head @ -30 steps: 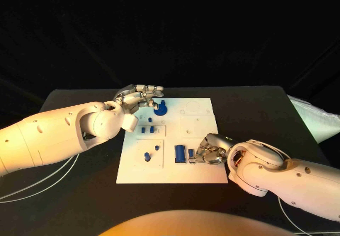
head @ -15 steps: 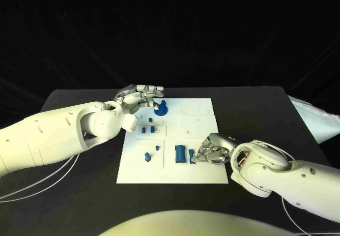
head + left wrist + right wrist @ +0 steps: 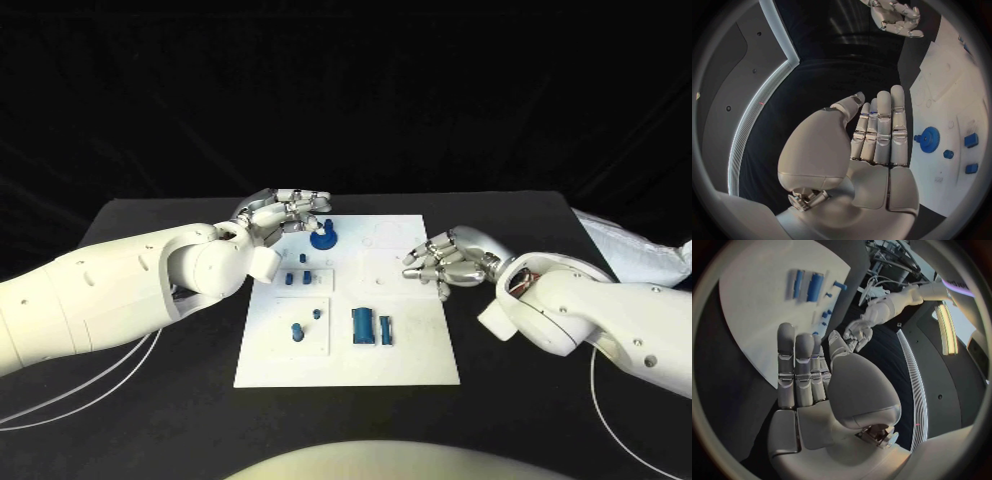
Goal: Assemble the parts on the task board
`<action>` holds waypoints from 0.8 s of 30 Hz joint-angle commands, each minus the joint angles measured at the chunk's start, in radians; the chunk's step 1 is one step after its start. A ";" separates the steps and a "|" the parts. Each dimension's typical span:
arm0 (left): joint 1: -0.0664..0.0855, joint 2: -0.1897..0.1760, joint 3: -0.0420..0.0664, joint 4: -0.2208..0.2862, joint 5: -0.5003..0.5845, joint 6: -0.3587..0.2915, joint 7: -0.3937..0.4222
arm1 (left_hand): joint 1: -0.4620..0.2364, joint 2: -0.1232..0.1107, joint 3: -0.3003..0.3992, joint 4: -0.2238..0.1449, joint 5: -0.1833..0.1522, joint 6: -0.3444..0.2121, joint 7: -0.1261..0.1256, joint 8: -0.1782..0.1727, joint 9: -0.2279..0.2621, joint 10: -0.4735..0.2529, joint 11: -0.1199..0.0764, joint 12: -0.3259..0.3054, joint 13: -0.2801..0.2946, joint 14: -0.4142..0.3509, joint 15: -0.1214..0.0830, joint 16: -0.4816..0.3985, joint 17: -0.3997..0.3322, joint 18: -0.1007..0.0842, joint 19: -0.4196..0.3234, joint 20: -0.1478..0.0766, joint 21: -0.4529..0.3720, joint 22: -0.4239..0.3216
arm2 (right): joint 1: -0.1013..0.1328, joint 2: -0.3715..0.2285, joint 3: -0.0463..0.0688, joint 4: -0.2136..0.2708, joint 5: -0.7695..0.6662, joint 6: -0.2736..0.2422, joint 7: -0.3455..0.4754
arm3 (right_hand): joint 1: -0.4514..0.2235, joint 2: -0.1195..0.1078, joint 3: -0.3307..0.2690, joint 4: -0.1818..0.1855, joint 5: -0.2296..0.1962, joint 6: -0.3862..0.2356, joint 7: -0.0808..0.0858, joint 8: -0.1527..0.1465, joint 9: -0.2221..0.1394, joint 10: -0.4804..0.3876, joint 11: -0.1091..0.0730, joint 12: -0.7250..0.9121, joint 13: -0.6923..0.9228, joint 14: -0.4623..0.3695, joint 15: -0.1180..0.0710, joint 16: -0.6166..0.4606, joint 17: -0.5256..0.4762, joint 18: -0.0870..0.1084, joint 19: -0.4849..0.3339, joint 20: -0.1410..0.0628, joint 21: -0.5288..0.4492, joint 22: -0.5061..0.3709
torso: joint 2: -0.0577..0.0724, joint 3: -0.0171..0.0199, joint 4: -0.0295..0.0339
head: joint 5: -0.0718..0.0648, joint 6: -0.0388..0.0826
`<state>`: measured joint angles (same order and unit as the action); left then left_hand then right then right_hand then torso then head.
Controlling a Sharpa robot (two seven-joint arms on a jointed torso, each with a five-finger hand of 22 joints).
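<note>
The white task board [image 3: 418,350] lies mid-table. A blue gear-like part [image 3: 323,238] stands at its far edge, and my left hand [image 3: 289,210] hovers just left of it, holding nothing. The left wrist view shows that hand [image 3: 876,135] with straight fingers beside the gear [image 3: 929,139]. Two blue blocks [image 3: 362,324] [image 3: 385,327] lie side by side near the front. My right hand [image 3: 450,258] hangs over the board's right edge, apart from the blocks, empty. The right wrist view shows its fingers [image 3: 801,365] extended above the board [image 3: 761,285] and the blocks [image 3: 811,281].
Small blue pegs [image 3: 304,262] [image 3: 306,276] stand in the board's left recesses, with two more [image 3: 296,330] [image 3: 317,314] nearer the front. A pale cloth-like object [image 3: 635,245] lies at the table's right edge. Thin cables [image 3: 87,385] trail at the left.
My right hand has lifted off the blue blocks and drawn back to the board's right edge; the blocks stay on the board. The left hand has barely moved. The camera shifted slightly.
</note>
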<state>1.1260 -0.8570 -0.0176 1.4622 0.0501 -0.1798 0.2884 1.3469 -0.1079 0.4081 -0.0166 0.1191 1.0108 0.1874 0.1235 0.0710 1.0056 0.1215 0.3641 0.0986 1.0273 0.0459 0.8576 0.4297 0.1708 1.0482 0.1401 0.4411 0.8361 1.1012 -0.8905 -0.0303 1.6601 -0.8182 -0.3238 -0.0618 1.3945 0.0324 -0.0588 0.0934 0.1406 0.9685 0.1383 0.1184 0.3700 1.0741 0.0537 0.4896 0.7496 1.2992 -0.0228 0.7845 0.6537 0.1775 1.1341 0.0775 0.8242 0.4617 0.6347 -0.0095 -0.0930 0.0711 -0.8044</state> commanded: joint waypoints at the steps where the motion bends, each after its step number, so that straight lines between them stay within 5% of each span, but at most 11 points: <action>1: -0.007 0.016 0.001 -0.023 0.027 -0.035 0.049 | -0.013 0.004 -0.013 0.005 -0.005 -0.017 0.003 0.005 -0.001 -0.017 0.008 -0.001 -0.010 -0.065 0.020 -0.094 -0.051 0.002 -0.069 0.016 -0.067 -0.042 | 0.017 0.026 0.001 -0.086 0.364 0.018 0.248 | 0.038 0.015 0.019 -0.023 -0.018 -0.006 0.018 -0.015 -0.008 -0.026 0.022 -0.126 -0.127 -0.043 0.022 -0.162 -0.094 0.007 -0.030 0.019 -0.125 -0.085 | -0.034 -0.0085 -0.0059 | 0.000 0.022; 3: -0.011 0.025 0.001 -0.038 0.040 -0.050 0.063 | -0.012 0.010 -0.015 0.008 -0.005 -0.022 0.003 0.008 -0.001 -0.022 0.014 -0.009 -0.020 -0.092 0.033 -0.175 -0.094 0.000 -0.108 0.030 -0.114 -0.077 | 0.024 0.049 0.001 -0.145 0.440 0.033 0.293 | 0.057 0.029 0.044 -0.040 -0.032 0.001 0.023 -0.028 -0.024 0.004 0.042 -0.217 -0.251 -0.035 0.032 -0.286 -0.159 0.005 -0.019 0.035 -0.226 -0.154 | -0.048 -0.0117 -0.0078 | 0.002 0.032; 7: -0.015 0.043 0.001 -0.069 0.060 -0.073 0.086 | -0.010 0.011 -0.018 0.013 -0.007 -0.034 -0.001 0.005 -0.002 -0.024 0.023 -0.043 -0.035 -0.090 0.055 -0.330 -0.167 0.006 -0.155 0.055 -0.197 -0.152 | 0.029 0.091 0.002 -0.245 0.555 0.062 0.352 | 0.074 0.026 0.070 -0.063 -0.030 -0.001 0.032 -0.049 -0.049 -0.005 0.052 -0.287 -0.353 -0.087 0.055 -0.413 -0.226 0.005 -0.057 0.051 -0.330 -0.219 | -0.069 -0.0143 -0.0071 | 0.004 0.057; 11: -0.017 0.063 0.001 -0.104 0.073 -0.103 0.104 | -0.011 0.015 -0.022 0.020 -0.006 -0.044 -0.003 -0.009 -0.004 -0.024 0.030 -0.097 -0.037 -0.080 0.074 -0.478 -0.225 0.010 -0.182 0.086 -0.276 -0.237 | 0.032 0.137 0.006 -0.347 0.662 0.094 0.404 | 0.069 0.019 0.116 -0.088 -0.017 -0.020 0.048 -0.058 -0.094 -0.012 0.075 -0.351 -0.472 -0.164 0.097 -0.564 -0.322 0.002 -0.113 0.091 -0.461 -0.298 | -0.089 -0.0111 -0.0074 | 0.008 0.089; 14: -0.018 0.078 0.001 -0.129 0.079 -0.121 0.112 | -0.010 0.015 -0.030 0.020 -0.006 -0.057 -0.006 -0.025 -0.005 -0.023 0.038 -0.132 -0.037 -0.058 0.082 -0.540 -0.250 0.014 -0.181 0.096 -0.309 -0.282 | 0.033 0.166 0.010 -0.409 0.674 0.116 0.436 | 0.040 0.008 0.164 -0.117 -0.018 -0.019 0.051 -0.053 -0.140 0.005 0.076 -0.383 -0.567 -0.163 0.122 -0.646 -0.400 0.012 -0.107 0.118 -0.542 -0.352 | -0.101 -0.0079 -0.0071 | 0.008 0.100; 18: -0.018 0.105 0.001 -0.163 0.088 -0.142 0.126 | -0.005 0.020 -0.038 0.019 -0.004 -0.054 -0.001 -0.034 -0.005 -0.016 0.040 -0.161 -0.037 -0.041 0.085 -0.601 -0.275 0.013 -0.168 0.101 -0.332 -0.327 | 0.031 0.196 0.013 -0.468 0.643 0.138 0.466 | 0.006 0.003 0.218 -0.152 -0.018 -0.010 0.054 -0.056 -0.178 0.026 0.084 -0.395 -0.638 -0.140 0.120 -0.695 -0.463 0.010 -0.078 0.119 -0.594 -0.388 | -0.116 -0.0060 -0.0064 | 0.007 0.116; 24: -0.024 0.131 0.001 -0.195 0.098 -0.161 0.144 | -0.002 0.026 -0.043 0.018 -0.003 -0.047 0.001 -0.039 -0.005 -0.009 0.043 -0.183 -0.037 -0.041 0.092 -0.657 -0.300 0.012 -0.167 0.108 -0.357 -0.371 | 0.030 0.217 0.014 -0.500 0.614 0.154 0.483 | -0.037 -0.002 0.276 -0.188 -0.018 0.011 0.055 -0.055 -0.208 0.054 0.082 -0.396 -0.687 -0.080 0.106 -0.712 -0.509 0.007 -0.023 0.108 -0.619 -0.396 | -0.118 -0.0006 -0.0042 | 0.011 0.129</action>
<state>1.1042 -0.7294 -0.0170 1.2729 0.1279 -0.3117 0.3911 1.3459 -0.0908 0.3700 0.0023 0.1176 0.9616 0.1844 0.0886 0.0665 0.9919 0.1608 0.1877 0.0628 0.9854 0.1323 0.2031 0.1306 0.1708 0.8777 0.2420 0.0890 0.4674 1.1326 -0.6775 -0.0166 1.1647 -0.2063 -0.2152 0.3712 1.3637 0.0312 0.2103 -0.0950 0.1200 0.9736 0.1913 0.0633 0.1643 1.1206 0.1344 0.0986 0.0657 1.2135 0.0846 0.0765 0.1477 0.1774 1.1055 0.1863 0.2097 0.0664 0.5215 -0.0139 -0.0983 0.0806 -0.6799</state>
